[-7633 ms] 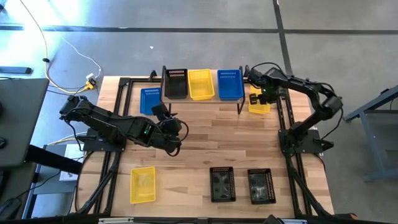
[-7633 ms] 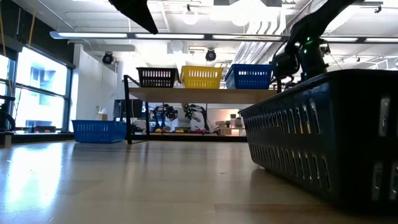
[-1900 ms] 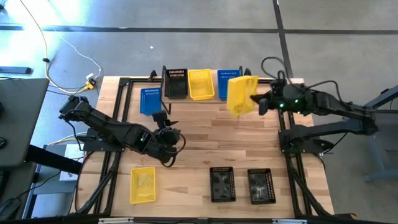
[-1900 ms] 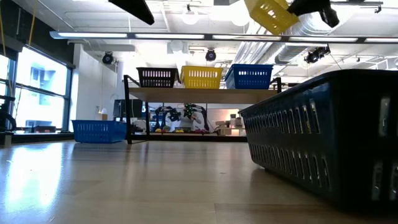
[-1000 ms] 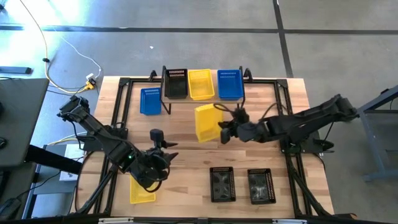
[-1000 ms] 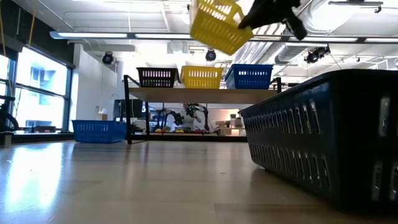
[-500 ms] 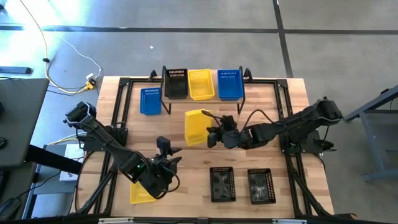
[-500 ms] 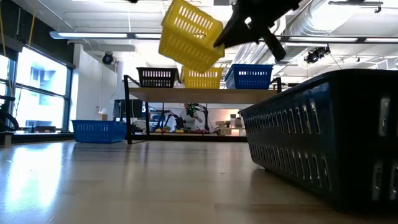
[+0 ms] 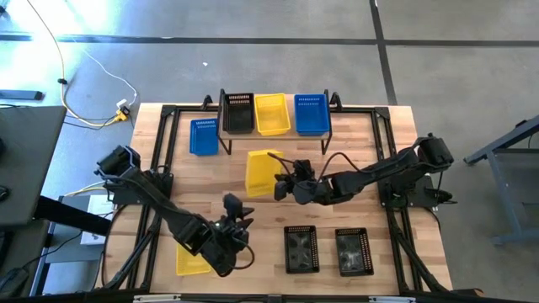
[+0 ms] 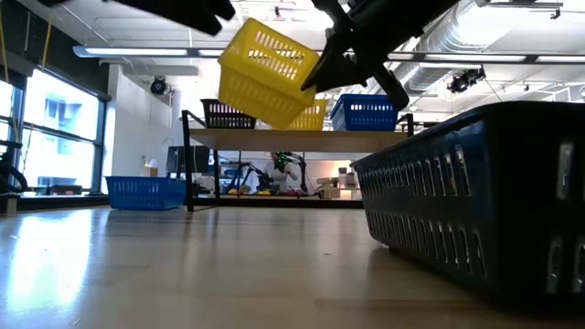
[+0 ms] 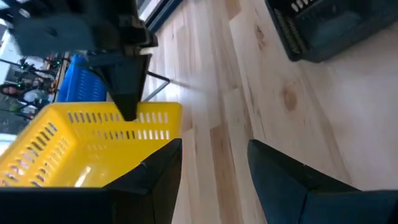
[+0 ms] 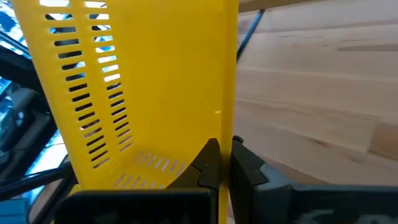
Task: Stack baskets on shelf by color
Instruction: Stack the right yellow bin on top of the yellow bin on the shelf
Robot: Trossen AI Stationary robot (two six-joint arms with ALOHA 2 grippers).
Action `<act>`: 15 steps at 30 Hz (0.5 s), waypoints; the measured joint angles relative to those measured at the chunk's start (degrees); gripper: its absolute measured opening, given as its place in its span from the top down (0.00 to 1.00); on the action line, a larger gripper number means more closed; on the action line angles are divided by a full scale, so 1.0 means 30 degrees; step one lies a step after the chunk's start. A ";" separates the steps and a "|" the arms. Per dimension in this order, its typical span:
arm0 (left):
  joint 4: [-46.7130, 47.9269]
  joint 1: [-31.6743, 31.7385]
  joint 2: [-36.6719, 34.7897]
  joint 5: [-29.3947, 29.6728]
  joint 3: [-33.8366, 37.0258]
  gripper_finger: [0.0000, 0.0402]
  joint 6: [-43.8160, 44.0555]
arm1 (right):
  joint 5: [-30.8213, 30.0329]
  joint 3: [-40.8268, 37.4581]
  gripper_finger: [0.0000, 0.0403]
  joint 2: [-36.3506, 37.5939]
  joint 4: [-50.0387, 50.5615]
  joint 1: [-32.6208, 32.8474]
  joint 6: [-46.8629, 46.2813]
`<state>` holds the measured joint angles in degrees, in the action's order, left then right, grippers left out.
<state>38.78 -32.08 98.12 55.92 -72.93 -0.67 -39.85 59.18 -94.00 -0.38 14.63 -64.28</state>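
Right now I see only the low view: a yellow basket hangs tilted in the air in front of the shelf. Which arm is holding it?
Observer: The right gripper. In the high view its arm reaches in from the right side, and the held yellow basket is over the middle of the table.
Operator: Are the fingers closed on it?
Observer: Yes. The right wrist view shows both fingers shut on one wall of the basket.
Operator: And where is the left gripper?
Observer: The left gripper is open, holding nothing. In the high view its arm ends at the near left, beside a second yellow basket lying on the table.
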 joint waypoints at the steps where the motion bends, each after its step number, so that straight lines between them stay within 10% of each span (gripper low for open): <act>1: 0.0072 0.0106 0.0086 -0.0006 0.0000 0.57 0.0001 | 0.0006 0.0000 1.00 0.0000 -0.0169 0.0000 0.0008; 15: 0.0056 0.2174 0.0257 -0.0840 0.0000 0.57 -0.0546 | 0.0246 0.0000 1.00 0.0000 -0.0618 0.0102 0.0251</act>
<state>38.95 -25.56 98.89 53.40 -72.93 -2.31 -39.11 59.18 -94.00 -2.23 14.94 -63.53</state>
